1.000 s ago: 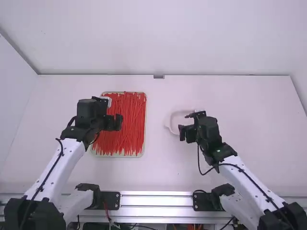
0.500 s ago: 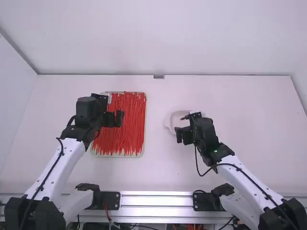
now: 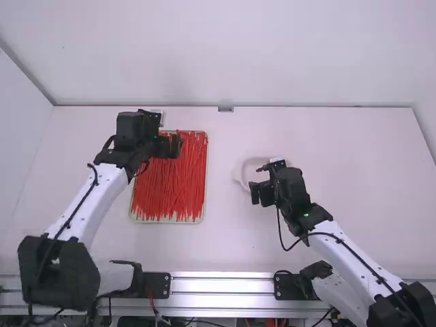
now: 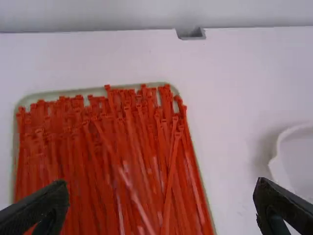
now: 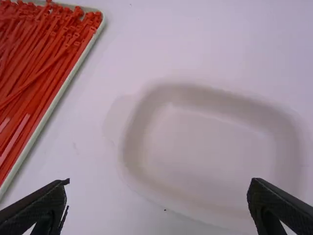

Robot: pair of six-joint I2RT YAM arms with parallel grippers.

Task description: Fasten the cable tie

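From above, the white table (image 3: 354, 157) carries a pale-rimmed tray (image 3: 167, 221) on its left half, heaped with red cable ties (image 3: 174, 180) that lie lengthwise, away from the arms. The left gripper (image 3: 172, 144) hangs over the far end of that heap with its fingers parted. To the right of the tray, well apart from it, sits a white dish (image 3: 242, 174), and the right gripper (image 3: 255, 182) hovers just over its near side, hiding most of it. In the left wrist view, the left gripper (image 4: 159, 196) has its two black fingers (image 4: 39, 208) spread wide and released, one over the cable ties (image 4: 112, 147) and the other out over bare table (image 4: 234, 73); the tray (image 4: 58, 92) shows its rounded far rim, the white dish (image 4: 296, 152) peeks in at one side, and a small grey bracket (image 4: 190, 33) sits at the table's far edge. In the right wrist view, the right gripper (image 5: 159, 196) is likewise released, its fingers (image 5: 279, 205) wide apart on either side of the white dish (image 5: 210, 142), which rests flat on the table (image 5: 220, 39), with the cable ties (image 5: 34, 54) and a corner of the tray (image 5: 54, 100) off to one side
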